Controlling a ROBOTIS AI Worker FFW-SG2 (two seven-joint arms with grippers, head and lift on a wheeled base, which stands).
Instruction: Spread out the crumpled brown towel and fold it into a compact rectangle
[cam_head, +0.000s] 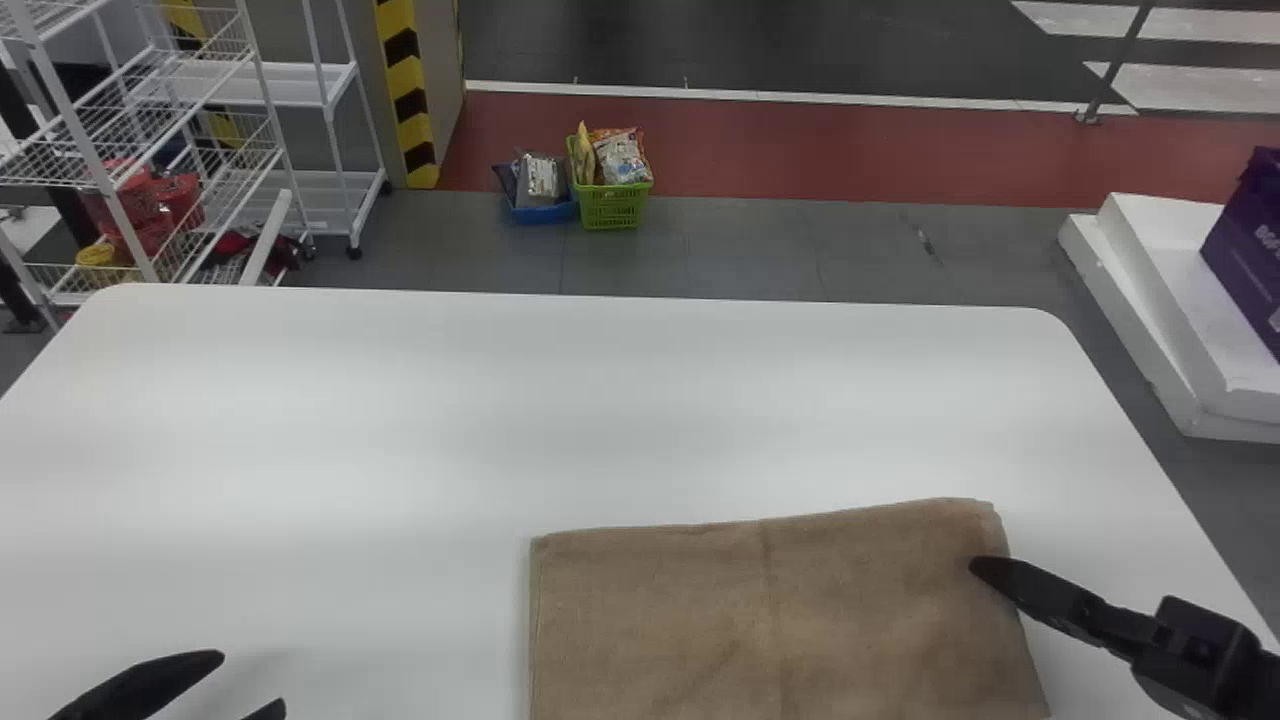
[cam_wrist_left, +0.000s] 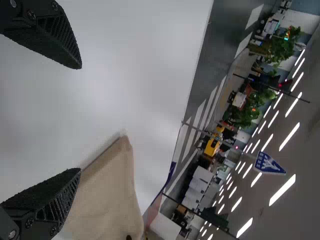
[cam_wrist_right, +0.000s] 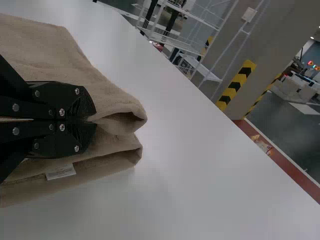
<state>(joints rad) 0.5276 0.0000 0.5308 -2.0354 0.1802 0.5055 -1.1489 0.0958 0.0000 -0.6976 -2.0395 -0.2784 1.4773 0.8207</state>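
- One brown towel lies folded in layers on the desk, toward the near right (fairly neat, from where I stand).
- Left pincer: fingers spread wide, holding nothing, left of the towel.
- Right pincer: closed on the towel's right edge.

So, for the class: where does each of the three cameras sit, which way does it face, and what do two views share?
Head view: on the head, facing forward and down at the white table and brown towel; left gripper at lower left, right gripper at the towel's right side.
Left wrist view: on the left wrist, looking past its open gripper across the table and a towel corner to ceiling lights.
Right wrist view: on the right wrist, looking past its closed gripper and the towel's folds toward a striped pillar.
Shared by head and right wrist: right gripper, towel, pillar.
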